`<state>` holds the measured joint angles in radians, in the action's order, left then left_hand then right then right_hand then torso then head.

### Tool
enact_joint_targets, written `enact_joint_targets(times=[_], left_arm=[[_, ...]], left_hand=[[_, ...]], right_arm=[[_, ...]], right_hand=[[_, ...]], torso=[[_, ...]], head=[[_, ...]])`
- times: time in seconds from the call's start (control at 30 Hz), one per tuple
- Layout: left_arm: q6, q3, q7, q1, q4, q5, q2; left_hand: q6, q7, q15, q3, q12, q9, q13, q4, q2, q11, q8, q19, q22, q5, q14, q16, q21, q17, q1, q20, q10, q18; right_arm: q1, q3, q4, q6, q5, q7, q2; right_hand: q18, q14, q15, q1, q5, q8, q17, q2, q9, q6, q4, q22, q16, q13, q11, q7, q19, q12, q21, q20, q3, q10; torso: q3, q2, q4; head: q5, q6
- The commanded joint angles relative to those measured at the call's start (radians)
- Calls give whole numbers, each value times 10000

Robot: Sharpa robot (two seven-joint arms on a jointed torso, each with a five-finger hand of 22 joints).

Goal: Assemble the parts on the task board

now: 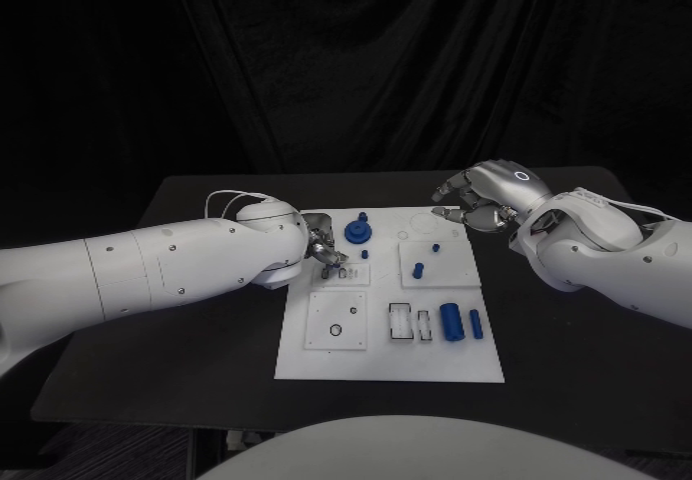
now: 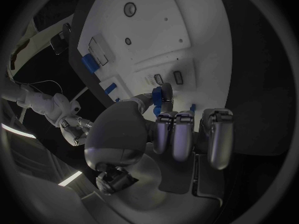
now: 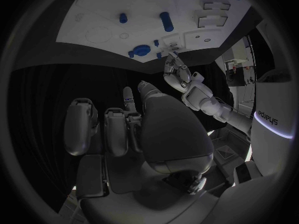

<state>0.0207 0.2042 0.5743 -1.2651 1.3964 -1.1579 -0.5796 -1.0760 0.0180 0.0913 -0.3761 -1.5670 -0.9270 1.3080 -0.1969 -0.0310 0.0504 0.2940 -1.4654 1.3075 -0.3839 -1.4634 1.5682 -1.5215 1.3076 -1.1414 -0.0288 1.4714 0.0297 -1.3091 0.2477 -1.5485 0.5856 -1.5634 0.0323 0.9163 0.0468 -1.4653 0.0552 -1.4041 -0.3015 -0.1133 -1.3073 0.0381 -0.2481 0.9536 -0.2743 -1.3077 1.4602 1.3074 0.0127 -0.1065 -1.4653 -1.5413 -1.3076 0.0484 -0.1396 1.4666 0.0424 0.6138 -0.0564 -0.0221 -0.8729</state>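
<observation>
We saw the left hand (image 1: 326, 250) low over the white board (image 1: 389, 365) at centre, fingers curled; whether it grasped anything we couldn't tell. Blue parts (image 1: 453, 322) lay lower right. The right hand (image 1: 483, 198) hovered with thumb and fingers apart, empty, upper right.

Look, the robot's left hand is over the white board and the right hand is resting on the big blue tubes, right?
Not quite. The left hand is over the white board, but the head view shows the right hand hovering near the board's far corner, far from the big blue tubes.
</observation>
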Motion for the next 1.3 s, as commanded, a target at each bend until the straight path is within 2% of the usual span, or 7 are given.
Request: enact_joint_targets(times=[0.03, 0.17, 0.37, 0.53, 0.73, 0.93, 1.3], left_arm=[[285, 13, 2, -9, -2, 11, 50], [611, 44, -27, 18, -7, 11, 74], [749, 63, 16, 38, 13, 11, 51], [671, 69, 77, 50, -3, 11, 51], [550, 71, 109, 89, -42, 11, 93], [420, 71, 128, 169, -61, 11, 97], [321, 71, 144, 338, -88, 11, 110]], left_hand=[[-94, -15, 22, -46, -38, -12, 2628, -30, 14, -10, -60, -401, 1838, 49, -1074, 26, 20, 2632, 93, 80, 994, -54], [-125, -13, 27, -66, -38, -50, 2628, -115, 54, -9, -76, -427, 1867, 48, -1074, 26, 5, 2632, 236, 85, 994, -62], [-214, -36, 47, -36, -38, -128, 2628, -182, 68, 12, -64, -473, 1917, -110, -1074, 26, -23, 2632, 390, 100, 994, -76], [-232, -42, 53, -30, -38, -141, 2628, -190, 73, 17, -59, -471, 1913, -112, -1074, 26, -20, 2632, 411, 103, 994, -74], [-258, -49, 60, -23, -38, -161, 2628, -210, 94, 25, -56, -477, 1919, -99, -1074, 26, -22, 2632, 448, 110, 994, -76], [-267, -51, 63, -16, -38, -171, 2628, -223, 102, 29, -57, -473, 1912, -82, -1074, 26, -17, 2632, 472, 113, 994, -73], [-279, -57, 67, -9, -38, -182, 2628, -227, 106, 33, -57, -454, 1888, -60, -1074, 26, 0, 2632, 488, 117, 994, -66]], right_arm=[[29, -7, -7, -73, -22, 183, -3], [30, -7, -30, -98, -22, 213, 24], [30, -7, -39, -161, -22, 272, 41], [30, -7, -41, -178, -22, 288, 29], [30, -7, -43, -202, -22, 300, 8], [30, -7, -50, -220, -22, 330, 28], [30, -7, -47, -263, -22, 359, 37]], right_hand=[[104, -805, -47, -103, -28, 66, -1636, 14, 16, 61, -5, -1870, -30, 2298, 66, -4, -183, 68, 81, 78, -62, 696], [104, -805, -47, -103, -28, 66, -1636, 14, 16, 61, -5, -1870, -30, 2298, 66, -4, -183, 68, 81, 78, -62, 696], [107, -800, -48, -105, -36, 65, -1618, 15, 17, 67, -6, -1865, -51, 2285, 67, -4, -177, 82, 98, 79, -64, 684], [113, -795, -49, -108, -45, 61, -1598, 16, 18, 77, -6, -1857, -74, 2271, 69, -2, -168, 98, 128, 80, -68, 668], [119, -791, -50, -111, -53, 60, -1583, 17, 19, 84, -6, -1848, -91, 2256, 69, -2, -158, 114, 158, 81, -71, 653], [119, -791, -50, -111, -53, 60, -1583, 17, 19, 84, -6, -1848, -91, 2256, 69, -2, -158, 114, 158, 81, -71, 653], [121, -787, -51, -113, -63, 59, -1568, 20, 22, 92, -8, -1846, -108, 2233, 70, -2, -155, 138, 166, 83, -75, 630]], torso=[[13, 1, -7], [3, 32, 0], [-23, 49, 7], [-18, 51, 41], [-19, 60, 13], [1, 46, 3], [-15, 28, 27]], head=[[-20, 3], [-21, 3], [-44, 3], [-113, 3], [-98, 3], [-72, 3], [-115, 3]])
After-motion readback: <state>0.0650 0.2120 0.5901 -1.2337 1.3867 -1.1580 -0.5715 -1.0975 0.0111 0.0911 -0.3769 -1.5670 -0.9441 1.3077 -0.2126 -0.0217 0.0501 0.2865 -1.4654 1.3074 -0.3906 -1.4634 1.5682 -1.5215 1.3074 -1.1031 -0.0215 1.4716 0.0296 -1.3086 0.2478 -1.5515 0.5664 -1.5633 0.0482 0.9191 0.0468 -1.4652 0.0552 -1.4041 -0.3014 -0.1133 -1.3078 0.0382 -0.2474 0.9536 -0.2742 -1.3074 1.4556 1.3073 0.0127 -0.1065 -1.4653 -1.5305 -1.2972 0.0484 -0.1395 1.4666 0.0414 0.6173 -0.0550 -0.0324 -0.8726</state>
